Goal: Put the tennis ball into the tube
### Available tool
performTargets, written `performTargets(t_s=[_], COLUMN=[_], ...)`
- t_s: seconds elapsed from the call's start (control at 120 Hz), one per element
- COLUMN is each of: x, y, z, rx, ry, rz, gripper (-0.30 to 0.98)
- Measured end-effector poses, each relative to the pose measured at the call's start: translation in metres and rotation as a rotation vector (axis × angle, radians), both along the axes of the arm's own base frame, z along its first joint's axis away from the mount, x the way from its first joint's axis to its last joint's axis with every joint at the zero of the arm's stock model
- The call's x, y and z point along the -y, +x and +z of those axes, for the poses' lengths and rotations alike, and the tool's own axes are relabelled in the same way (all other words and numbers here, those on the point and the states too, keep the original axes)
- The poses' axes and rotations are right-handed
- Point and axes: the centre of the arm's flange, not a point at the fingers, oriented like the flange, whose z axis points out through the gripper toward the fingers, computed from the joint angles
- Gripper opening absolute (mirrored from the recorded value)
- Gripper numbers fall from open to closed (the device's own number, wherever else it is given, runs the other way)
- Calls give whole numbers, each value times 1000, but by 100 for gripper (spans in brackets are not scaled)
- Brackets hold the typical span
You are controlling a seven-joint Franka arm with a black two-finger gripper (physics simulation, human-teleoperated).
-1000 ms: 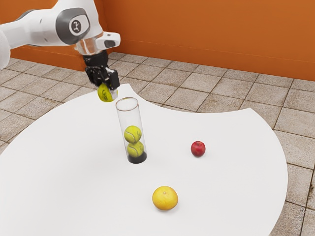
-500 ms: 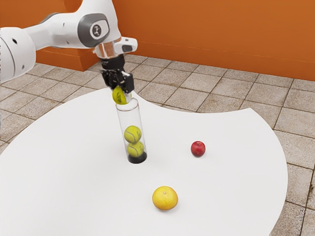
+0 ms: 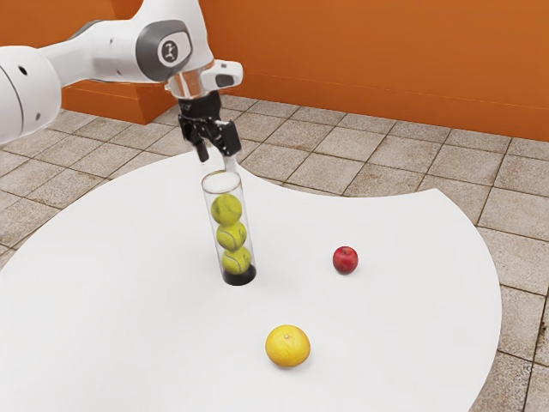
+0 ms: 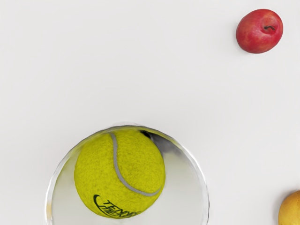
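Note:
My gripper (image 3: pixel 218 160) stands open just above the rim of the clear tube (image 3: pixel 208 193), with nothing between its fingers. Inside the upright tube, three tennis balls are stacked; the top tennis ball (image 3: pixel 226 209) rests on the middle one (image 3: pixel 231 235), and the lowest (image 3: pixel 236 261) is near the black base. In the wrist view the top tennis ball (image 4: pixel 120 173) lies within the round rim of the tube (image 4: pixel 202 180).
A red plum-like fruit (image 3: pixel 345 260) lies on the white table (image 3: pixel 412 300) toward the exterior view's right of the tube. An orange (image 3: pixel 287 346) sits nearer that camera. In the wrist view are the red fruit (image 4: pixel 259 31) and the orange (image 4: pixel 290 209).
My hand moved toward the exterior view's right, over the tube, and the gripper opened. The ball it held dropped into the tube, onto the two others.

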Motion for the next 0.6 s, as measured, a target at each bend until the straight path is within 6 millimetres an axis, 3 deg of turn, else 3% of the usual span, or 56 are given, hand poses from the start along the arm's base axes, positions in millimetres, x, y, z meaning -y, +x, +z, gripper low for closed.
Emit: performTargets(t_s=[0.117,0.3,0.4,0.45,0.6], x=[4,6,-4,-9,-26], y=[-18,-43,-96,-110,-121], z=[36,41,83,94,105], rx=[38,12,50,53,49], ry=[4,20,39,38,38], rz=[-5,-6,28,47,108], gripper=[65,67,68,68,68])
